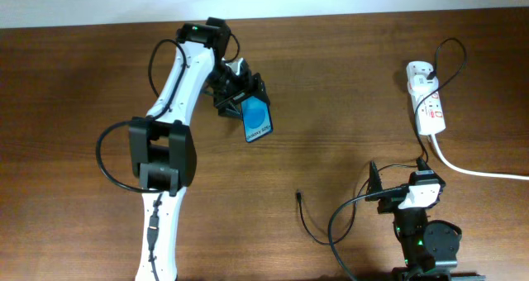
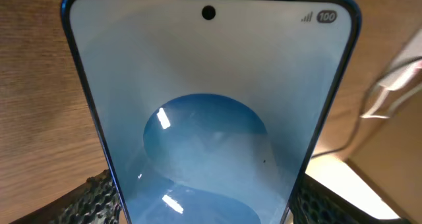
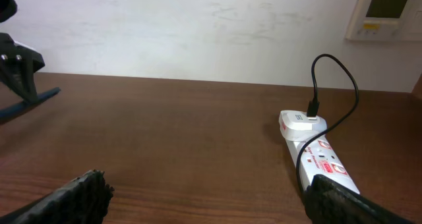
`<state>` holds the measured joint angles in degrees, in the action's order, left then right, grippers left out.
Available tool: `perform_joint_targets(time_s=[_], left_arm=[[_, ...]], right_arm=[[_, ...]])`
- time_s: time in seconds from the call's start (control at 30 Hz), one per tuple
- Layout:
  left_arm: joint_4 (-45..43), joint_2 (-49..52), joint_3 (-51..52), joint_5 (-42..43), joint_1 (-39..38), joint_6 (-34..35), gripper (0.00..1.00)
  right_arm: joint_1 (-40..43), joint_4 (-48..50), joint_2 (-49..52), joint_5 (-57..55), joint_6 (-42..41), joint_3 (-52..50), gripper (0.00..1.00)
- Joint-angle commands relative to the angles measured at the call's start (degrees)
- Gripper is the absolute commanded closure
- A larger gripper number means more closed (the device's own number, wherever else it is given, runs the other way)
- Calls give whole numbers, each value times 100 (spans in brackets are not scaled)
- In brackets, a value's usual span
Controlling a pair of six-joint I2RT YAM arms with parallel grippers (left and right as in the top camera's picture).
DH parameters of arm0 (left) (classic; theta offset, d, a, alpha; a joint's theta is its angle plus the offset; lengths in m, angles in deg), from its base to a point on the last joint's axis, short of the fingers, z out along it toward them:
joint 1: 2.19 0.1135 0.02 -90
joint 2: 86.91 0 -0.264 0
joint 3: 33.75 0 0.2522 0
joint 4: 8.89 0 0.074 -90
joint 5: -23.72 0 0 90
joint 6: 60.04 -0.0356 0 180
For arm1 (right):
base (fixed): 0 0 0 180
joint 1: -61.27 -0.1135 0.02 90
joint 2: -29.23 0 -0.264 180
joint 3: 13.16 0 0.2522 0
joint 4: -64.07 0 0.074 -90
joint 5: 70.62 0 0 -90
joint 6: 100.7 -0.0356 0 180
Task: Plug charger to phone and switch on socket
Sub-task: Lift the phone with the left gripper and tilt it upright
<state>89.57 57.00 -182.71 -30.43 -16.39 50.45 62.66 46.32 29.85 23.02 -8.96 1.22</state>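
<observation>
1. The wooden surface (image 1: 331, 83) carries the socket (image 1: 427, 103) at its far right. It is a narrow white strip with red markings along its top.
2. A thick white cord (image 1: 471, 169) leaves the strip's near end and runs off the right edge.
3. The right arm's own thicker black cable (image 1: 335, 219) loops on the wood just beside the charger's free end.
4. In the right wrist view a pale wall rises behind the surface, with a small white panel (image 3: 386, 10) mounted on it at the upper right.
5. The charger (image 1: 298, 197) is a thin black cable. One end sits in the far end of the socket (image 3: 316, 151), and the cable (image 3: 357, 92) arcs up and back over the strip.
6. Its small plug tip lies on the wood left of the right arm, well apart from the phone (image 1: 257, 120).
7. The left end effector (image 1: 240, 95) is clamped on the phone, holding it tilted at the far left-centre of the surface.
8. Up close, the phone (image 2: 211, 118) shows a pale blue screen with a deeper blue oval, a camera dot at the top and a dark blue rim. The textured pads (image 2: 99, 197) grip its two long edges.
9. The right end effector (image 1: 399, 172) stands spread wide near the front right and holds nothing.
</observation>
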Motion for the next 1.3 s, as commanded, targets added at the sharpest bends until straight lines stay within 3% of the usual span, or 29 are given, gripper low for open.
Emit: perform_joint_targets(time_s=[0.0, 0.8, 1.07, 1.27], left_arm=[[70, -4, -142, 1047, 199, -203, 21], [793, -4, -142, 4732, 748, -992, 21], [964, -4, -142, 5431, 1010, -988, 21], [1204, -4, -142, 5434, 1252, -968, 20]], right_arm=[[-37, -33, -44, -48, -26, -31, 2], [-35, -33, -42, -48, -26, -31, 1], [-37, -33, -42, -48, -26, -31, 2], [-37, -33, -44, -48, -26, -31, 2]])
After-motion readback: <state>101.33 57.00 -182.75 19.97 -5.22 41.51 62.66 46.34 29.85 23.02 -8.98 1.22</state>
